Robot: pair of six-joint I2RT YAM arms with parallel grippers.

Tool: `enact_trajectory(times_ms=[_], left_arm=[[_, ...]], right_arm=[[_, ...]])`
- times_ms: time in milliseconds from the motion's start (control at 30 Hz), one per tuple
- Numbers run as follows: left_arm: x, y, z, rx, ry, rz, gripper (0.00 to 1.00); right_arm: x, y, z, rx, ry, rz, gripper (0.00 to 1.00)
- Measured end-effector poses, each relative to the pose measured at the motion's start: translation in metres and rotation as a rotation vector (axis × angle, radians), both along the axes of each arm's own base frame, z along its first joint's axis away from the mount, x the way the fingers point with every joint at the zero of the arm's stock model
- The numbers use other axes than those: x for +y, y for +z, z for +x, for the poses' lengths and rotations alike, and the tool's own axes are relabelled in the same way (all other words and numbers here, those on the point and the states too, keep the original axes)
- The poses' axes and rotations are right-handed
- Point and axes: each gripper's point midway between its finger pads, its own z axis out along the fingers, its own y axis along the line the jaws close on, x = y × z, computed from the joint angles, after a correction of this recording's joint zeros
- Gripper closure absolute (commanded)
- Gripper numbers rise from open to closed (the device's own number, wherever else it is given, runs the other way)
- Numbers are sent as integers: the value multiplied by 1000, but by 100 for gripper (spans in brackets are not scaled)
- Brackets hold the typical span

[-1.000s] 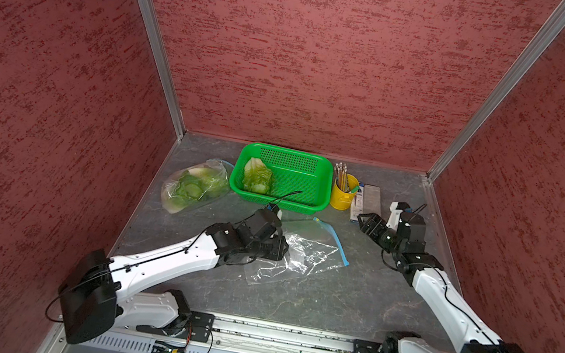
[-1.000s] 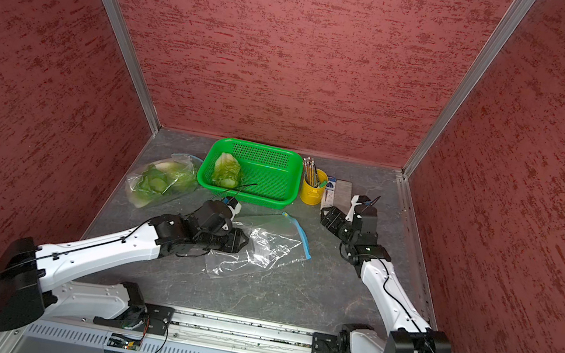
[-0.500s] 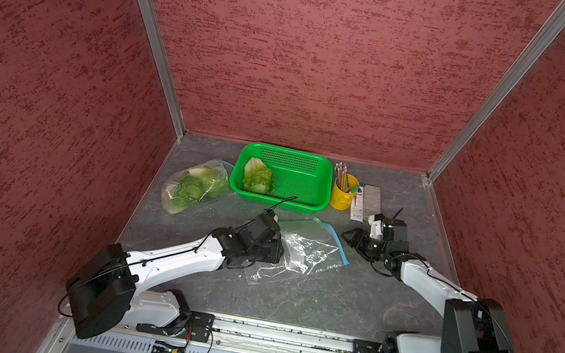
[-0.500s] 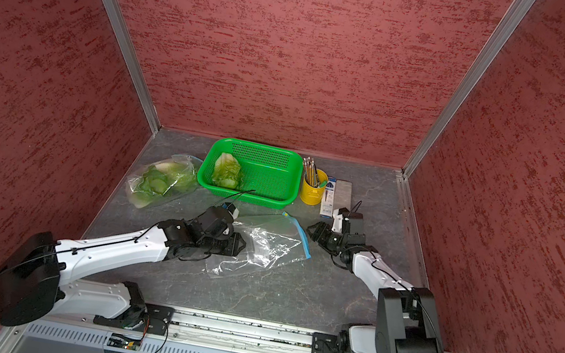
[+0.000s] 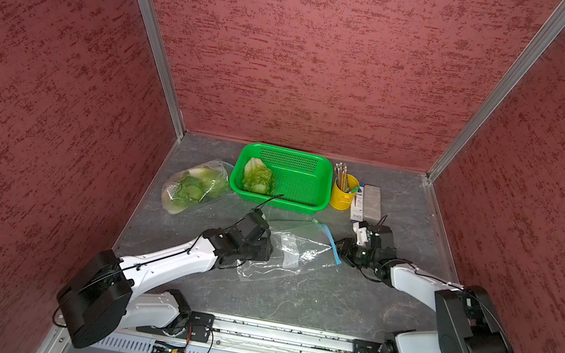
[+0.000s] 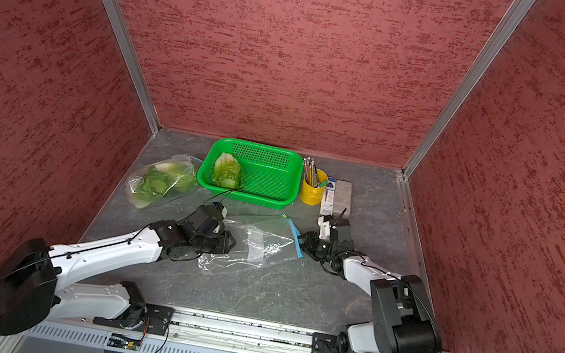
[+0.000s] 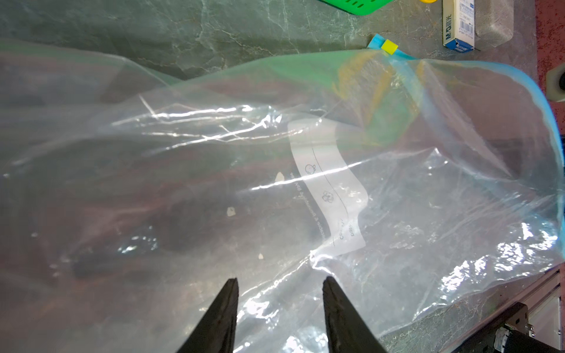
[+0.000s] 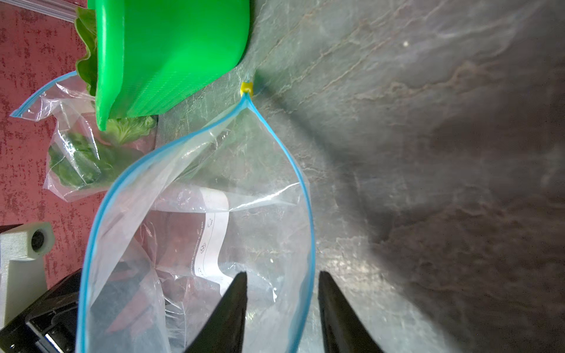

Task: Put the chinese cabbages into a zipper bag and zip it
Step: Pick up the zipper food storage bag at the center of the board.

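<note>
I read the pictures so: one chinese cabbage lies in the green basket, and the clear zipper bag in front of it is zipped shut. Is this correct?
No. The clear zipper bag is not zipped: the right wrist view shows its blue-edged mouth wide open. One chinese cabbage does lie in the green basket.

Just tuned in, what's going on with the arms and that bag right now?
Both arms are at the empty zipper bag lying mid-table. The left gripper, jaws apart, sits over its closed end; the right gripper, jaws apart, straddles the blue rim of its open mouth. One chinese cabbage waits in the green basket; a second bag beside it already holds cabbage.
</note>
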Motion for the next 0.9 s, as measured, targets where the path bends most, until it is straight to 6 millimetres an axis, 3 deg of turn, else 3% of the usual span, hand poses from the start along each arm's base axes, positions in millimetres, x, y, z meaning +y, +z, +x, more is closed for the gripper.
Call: enact_trajectory(times_ms=[367, 567, 733, 900], left_arm=[[2, 2, 0, -7, 1, -6, 52], [3, 15, 0, -41, -4, -29, 50], [6, 37, -1, -77, -9, -43, 49], [13, 74, 3, -154, -3, -72, 48]], right_arm=[[5, 4, 3, -8, -1, 42, 88], [5, 11, 3, -22, -3, 52, 96], [5, 31, 5, -72, -2, 56, 99], [3, 69, 10, -164, -12, 52, 99]])
